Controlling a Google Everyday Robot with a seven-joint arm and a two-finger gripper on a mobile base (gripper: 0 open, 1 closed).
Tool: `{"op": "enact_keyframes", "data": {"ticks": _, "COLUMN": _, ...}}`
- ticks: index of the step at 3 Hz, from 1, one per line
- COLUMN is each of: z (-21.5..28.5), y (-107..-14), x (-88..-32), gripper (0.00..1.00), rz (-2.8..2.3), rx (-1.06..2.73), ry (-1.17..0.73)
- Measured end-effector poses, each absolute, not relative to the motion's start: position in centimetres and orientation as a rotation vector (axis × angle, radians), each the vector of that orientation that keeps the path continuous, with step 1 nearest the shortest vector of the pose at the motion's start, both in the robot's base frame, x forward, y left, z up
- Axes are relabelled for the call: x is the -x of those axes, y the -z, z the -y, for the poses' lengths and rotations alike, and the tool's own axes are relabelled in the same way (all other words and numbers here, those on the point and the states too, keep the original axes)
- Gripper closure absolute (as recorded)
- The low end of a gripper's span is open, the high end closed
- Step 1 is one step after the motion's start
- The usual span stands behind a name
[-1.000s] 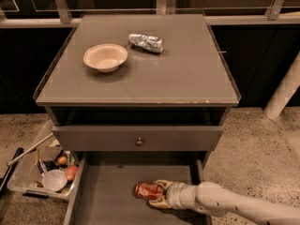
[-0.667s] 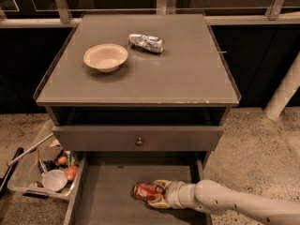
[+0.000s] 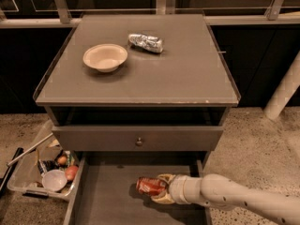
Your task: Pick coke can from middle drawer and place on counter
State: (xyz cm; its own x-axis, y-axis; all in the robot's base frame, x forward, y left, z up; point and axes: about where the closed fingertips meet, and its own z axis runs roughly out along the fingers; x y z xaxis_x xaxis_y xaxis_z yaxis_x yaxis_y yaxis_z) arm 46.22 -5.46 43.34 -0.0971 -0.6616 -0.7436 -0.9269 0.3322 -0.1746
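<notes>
A clear rise was noted against the frame one second earlier: the can (image 3: pixel 149 185) and the gripper (image 3: pixel 159 190) were found higher in view, and the arm was otherwise unchanged. The can was located in the drawer (image 3: pixel 105 198), held on its side above the right of the floor; it had just been lifted clear. The jaws were seen closed on the can's right end, one finger above and one below. Several faults were judged possible from this state. As the can was gripped at one end only, it could be levered out of the jaws, or rotated in them, by an abrupt lift. The drawer front (image 3: pixel 138 138) and the counter (image 3: pixel 187 78) edge stood above and behind the can; if the can were carried towards the counter before enough height was gained, can or wrist could be driven against them. The bowl (image 3: pixel 105 57) and the foil packet (image 3: pixel 146 42) occupied the counter's rear left, and a placement directed there was judged liable to knock them.
</notes>
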Motion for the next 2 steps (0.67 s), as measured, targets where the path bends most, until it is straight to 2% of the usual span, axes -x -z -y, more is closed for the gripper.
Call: {"op": "enact_keyframes", "data": {"ticks": 2, "z": 10.0, "y": -51.7, "x": -46.1, "gripper": 1.0, "rz": -1.949, "rx": 1.376, "ry": -0.292}}
